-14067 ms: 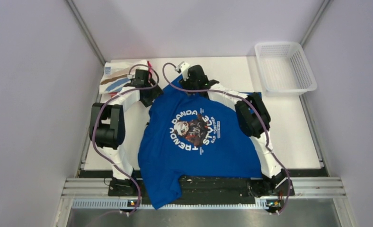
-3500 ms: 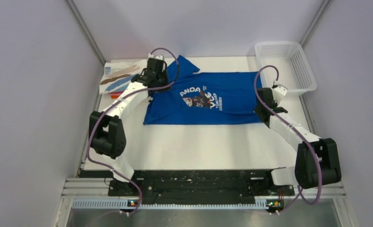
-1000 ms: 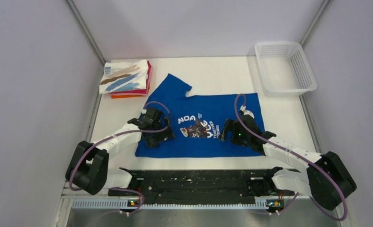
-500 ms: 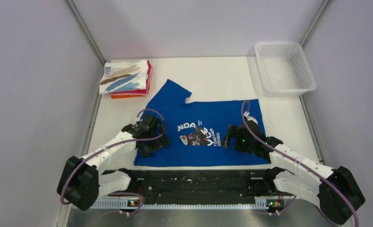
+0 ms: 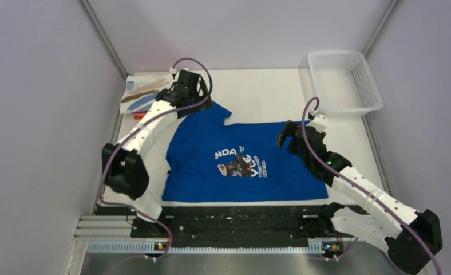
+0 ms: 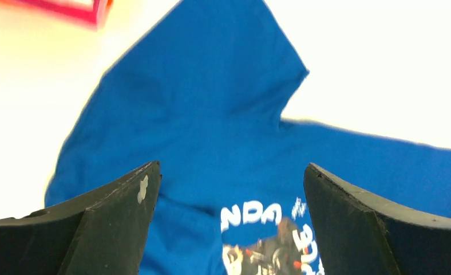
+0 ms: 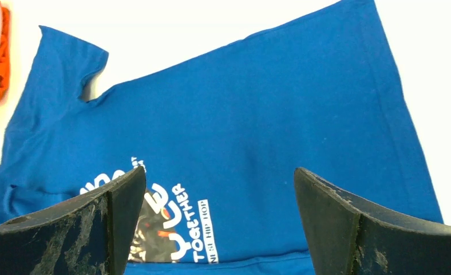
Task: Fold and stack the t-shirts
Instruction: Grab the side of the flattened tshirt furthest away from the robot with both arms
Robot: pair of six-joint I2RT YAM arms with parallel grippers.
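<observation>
The blue shirt (image 5: 240, 160) lies flat on the white table (image 5: 257, 91), in the middle and close to the near edge. One short sleeve (image 5: 216, 112) sticks out at the far left of the shirt and points toward the back of the table. The round print (image 5: 238, 164) faces up, but the left part of it is tucked under a fold, so only some of the white letters show. The left hand (image 6: 230, 172) hangs over the sleeve end of the shirt. Its two fingers are spread wide and there is nothing between them. The right hand (image 7: 217, 172) hangs over the far right corner of the shirt. Its fingers are wide apart too, and it holds nothing. Neither hand touches the cloth as far as the pictures show. In the far left corner sits a pile (image 5: 140, 96) of folded shirts, with a white one with brown and blue streaks on top and red and orange ones under it. The left arm hides part of the pile. A white basket (image 5: 374, 97) sits in the far right corner, only a little apart from the blue shirt.
</observation>
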